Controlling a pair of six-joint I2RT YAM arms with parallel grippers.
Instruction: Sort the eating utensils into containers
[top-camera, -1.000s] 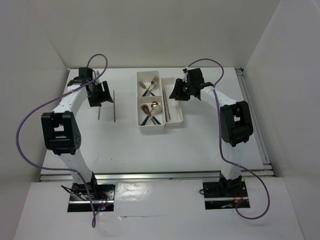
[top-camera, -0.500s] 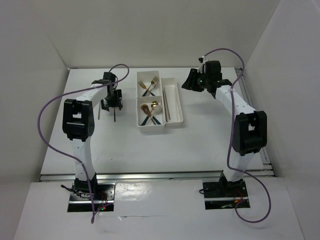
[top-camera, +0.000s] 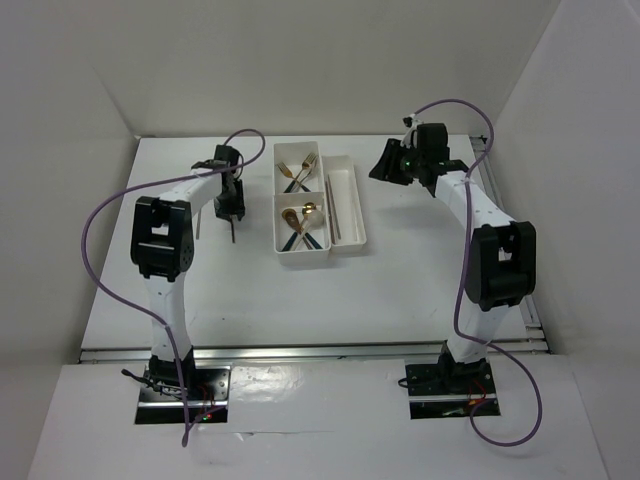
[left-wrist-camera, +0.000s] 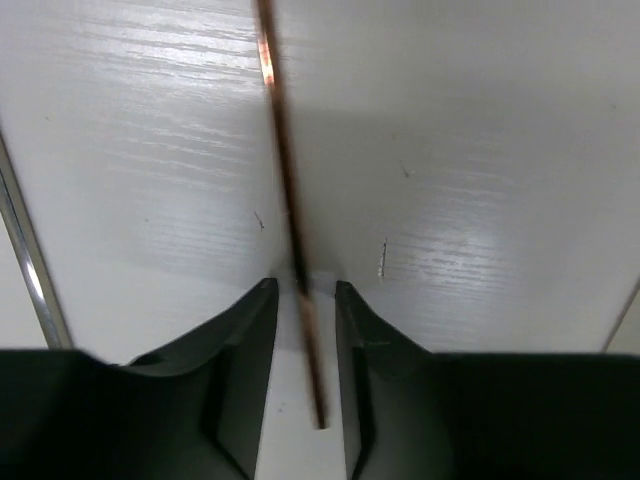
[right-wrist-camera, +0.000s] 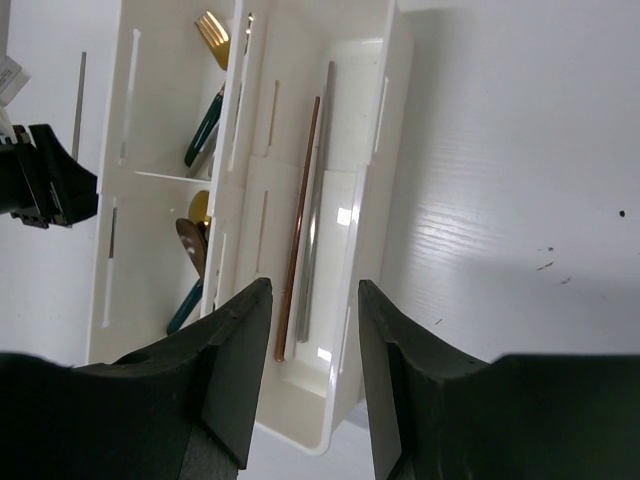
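A thin brown chopstick (left-wrist-camera: 283, 170) lies on the white table, and its near end sits between the jaws of my left gripper (left-wrist-camera: 305, 287). The jaws straddle it with a narrow gap on each side, so the gripper is open. From above, the left gripper (top-camera: 232, 203) is left of the white tray (top-camera: 300, 260), with the brown chopstick (top-camera: 232, 232) poking out below it. My right gripper (right-wrist-camera: 313, 287) is open and empty, looking down on the tray's long compartment (right-wrist-camera: 395, 120). That compartment holds a brown chopstick (right-wrist-camera: 300, 220) and a silvery one (right-wrist-camera: 318, 200).
A silvery chopstick (top-camera: 199, 228) lies on the table left of my left gripper. The far square bin holds gold forks (top-camera: 298, 172) and the near bin holds spoons (top-camera: 303, 222). My right gripper (top-camera: 385, 165) hangs right of the tray. White walls enclose the table.
My left gripper has come down over the brown chopstick and its jaws have narrowed around it. The right arm has swung away from the tray to the right.
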